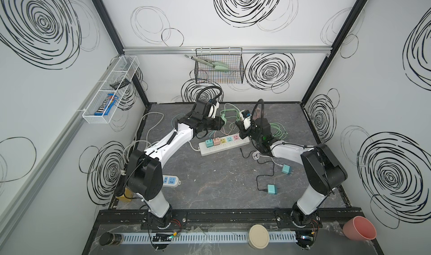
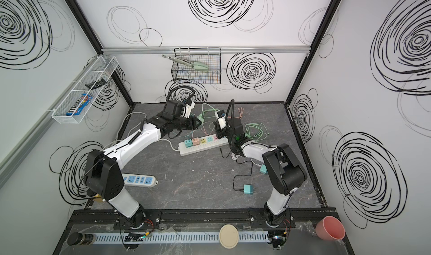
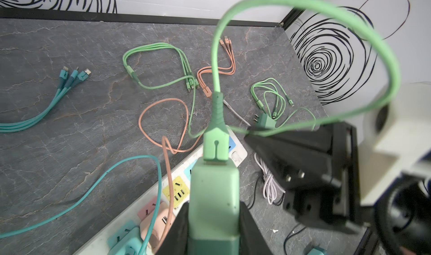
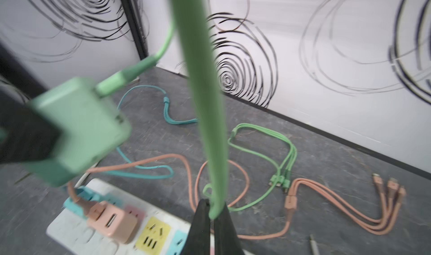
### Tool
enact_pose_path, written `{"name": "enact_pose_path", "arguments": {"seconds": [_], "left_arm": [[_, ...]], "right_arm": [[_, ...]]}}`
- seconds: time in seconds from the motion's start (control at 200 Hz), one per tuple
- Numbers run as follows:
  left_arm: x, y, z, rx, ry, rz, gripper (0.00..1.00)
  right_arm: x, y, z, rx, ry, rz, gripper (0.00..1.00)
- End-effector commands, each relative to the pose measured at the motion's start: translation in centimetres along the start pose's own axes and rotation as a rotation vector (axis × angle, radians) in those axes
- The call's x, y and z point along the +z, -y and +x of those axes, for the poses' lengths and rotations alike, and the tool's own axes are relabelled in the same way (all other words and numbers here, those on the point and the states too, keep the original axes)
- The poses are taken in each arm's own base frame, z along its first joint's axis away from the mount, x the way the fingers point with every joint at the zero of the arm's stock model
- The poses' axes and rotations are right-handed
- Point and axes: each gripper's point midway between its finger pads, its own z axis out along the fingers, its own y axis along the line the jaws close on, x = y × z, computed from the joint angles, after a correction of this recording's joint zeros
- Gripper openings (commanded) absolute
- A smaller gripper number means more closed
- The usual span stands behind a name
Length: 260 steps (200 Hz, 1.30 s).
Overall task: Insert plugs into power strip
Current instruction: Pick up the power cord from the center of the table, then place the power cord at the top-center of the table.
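My left gripper is shut on a mint green plug, held in the air above the white power strip. The plug's green cable loops up and over to my right gripper, which is shut on the cable a little way from the plug. In the strip's left sockets sit a teal plug and a pink plug. The yellow socket beside them is free. Two loose teal plugs lie on the table at front right.
Green, pink and teal cables sprawl behind the strip, with another mint green plug among them. A blue-faced power strip lies at front left. A wire basket hangs on the back wall.
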Motion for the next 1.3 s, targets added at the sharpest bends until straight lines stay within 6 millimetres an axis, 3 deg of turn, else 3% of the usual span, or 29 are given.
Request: {"name": "enact_pose_path", "arguments": {"seconds": [0.0, 0.15, 0.33, 0.46, 0.6, 0.796, 0.861, 0.901, 1.106, 1.296], "left_arm": [[-1.0, 0.9, -0.7, 0.053, 0.04, 0.022, 0.0], [-0.6, 2.3, 0.6, 0.092, 0.004, 0.076, 0.0], [0.8, 3.9, 2.0, 0.097, -0.049, 0.152, 0.0], [2.0, 4.9, 2.7, 0.104, -0.067, 0.204, 0.0], [3.2, 4.4, 2.0, 0.086, -0.083, 0.217, 0.0], [3.7, 4.1, 0.8, 0.076, -0.067, 0.215, 0.0], [3.8, 3.8, 0.8, 0.074, -0.069, 0.209, 0.0], [3.8, 3.5, 0.8, 0.073, -0.071, 0.203, 0.0], [3.7, 2.8, 0.9, 0.1, -0.075, 0.182, 0.0], [3.5, 2.3, 0.1, 0.104, -0.063, 0.173, 0.0]], "right_arm": [[0.9, 2.8, -1.5, 0.048, -0.001, 0.029, 0.08], [3.8, 5.9, -1.1, 0.066, -0.021, 0.049, 0.08], [8.8, 10.4, -1.4, 0.12, -0.046, 0.07, 0.07], [11.8, 10.8, 0.0, 0.155, -0.105, -0.044, 0.09], [12.7, 11.7, 2.2, 0.192, -0.167, -0.054, 0.15], [9.7, 12.0, 2.3, 0.214, -0.201, -0.069, 0.38], [8.2, 12.7, 2.4, 0.231, -0.224, -0.049, 0.58], [7.2, 13.3, 2.7, 0.246, -0.241, -0.034, 0.64], [1.4, 14.6, 4.3, 0.337, -0.323, -0.071, 0.74], [-3.2, 16.0, 3.4, 0.361, -0.331, 0.008, 0.76]]}}
